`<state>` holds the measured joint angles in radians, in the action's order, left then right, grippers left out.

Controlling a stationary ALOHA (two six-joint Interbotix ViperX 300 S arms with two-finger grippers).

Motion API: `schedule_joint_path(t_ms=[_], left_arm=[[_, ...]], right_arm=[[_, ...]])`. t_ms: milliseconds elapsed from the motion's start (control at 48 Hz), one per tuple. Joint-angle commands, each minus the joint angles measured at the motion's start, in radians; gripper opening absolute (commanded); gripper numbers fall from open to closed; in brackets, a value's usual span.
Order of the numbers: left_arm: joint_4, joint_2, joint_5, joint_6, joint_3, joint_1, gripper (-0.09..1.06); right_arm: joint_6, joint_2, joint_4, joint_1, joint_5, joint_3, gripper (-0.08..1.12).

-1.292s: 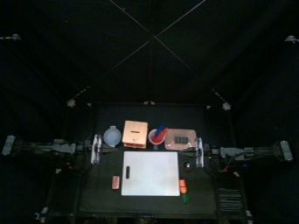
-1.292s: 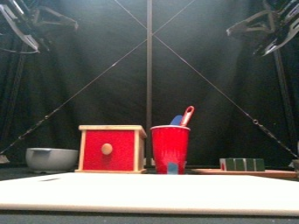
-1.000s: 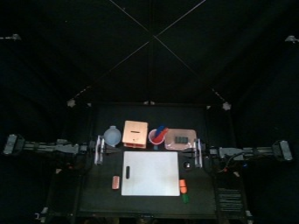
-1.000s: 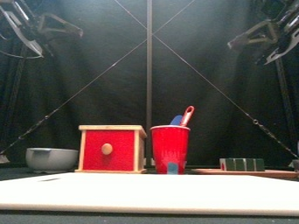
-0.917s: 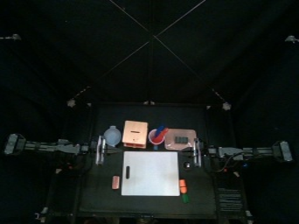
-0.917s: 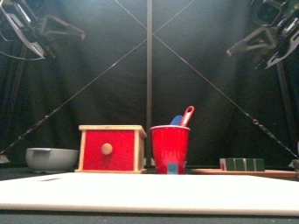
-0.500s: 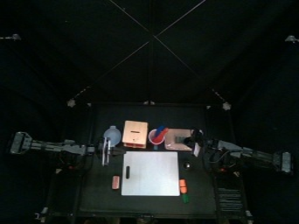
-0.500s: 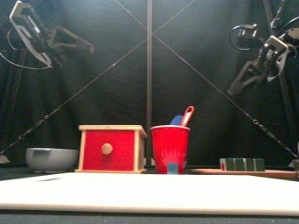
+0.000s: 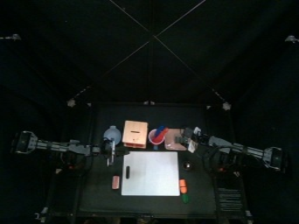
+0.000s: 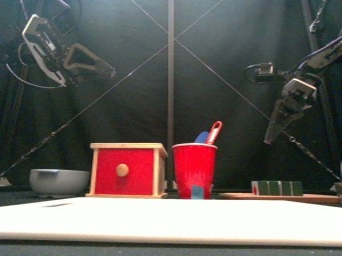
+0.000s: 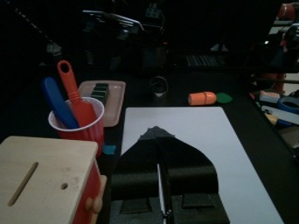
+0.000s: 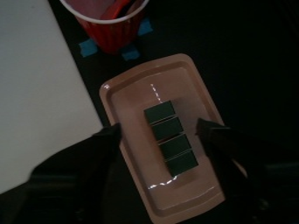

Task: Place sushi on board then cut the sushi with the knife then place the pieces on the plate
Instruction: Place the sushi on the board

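Dark green sushi roll (image 12: 170, 144) lies on the pink tray (image 12: 126, 98), below the right pincer (image 12: 163, 130), whose jaws stand apart. Left pincer (image 11: 158, 133) is closed.

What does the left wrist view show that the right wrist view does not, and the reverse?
Only the left wrist view shows the wooden box, the blue knife in the red cup, an orange toy near the white board, and the left pincer, its jaws shut. Only the right wrist view shows how the right pincer stands: jaws open, above the pink tray. Both show the red cup, the white board, and the pink tray with the sushi roll on it.
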<state>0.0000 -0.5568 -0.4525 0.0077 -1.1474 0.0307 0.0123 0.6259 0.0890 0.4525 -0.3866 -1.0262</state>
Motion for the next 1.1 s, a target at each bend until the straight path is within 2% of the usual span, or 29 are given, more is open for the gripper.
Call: schedule_joint_path(t_ms=[21,208,375,479,854,1104], left_arm=[[0.0,0.008,-0.009,0.002,0.029,0.008,-0.03],[0.0,0.008,-0.009,0.002,0.028,0.011,-0.03],[0.0,0.008,-0.009,0.002,0.026,0.015,-0.03],[-0.002,0.008,-0.009,0.0,0.026,0.015,-0.03],[-0.003,0.008,-0.009,-0.003,0.026,0.017,-0.03],[-0.009,0.008,-0.009,-0.003,0.026,0.017,-0.03]], right_arm=[[-0.008,-0.038,0.005,0.014,-0.015,0.043,1.03],[-0.035,-0.112,0.023,0.032,-0.087,0.057,1.02],[-0.133,-0.179,-0.015,0.061,-0.107,0.075,1.02],[-0.218,-0.215,-0.06,0.1,-0.107,0.083,1.02],[-0.597,-0.322,-0.331,0.21,-0.063,0.091,1.02],[-0.692,-0.399,-0.393,0.232,-0.028,0.091,1.02]])
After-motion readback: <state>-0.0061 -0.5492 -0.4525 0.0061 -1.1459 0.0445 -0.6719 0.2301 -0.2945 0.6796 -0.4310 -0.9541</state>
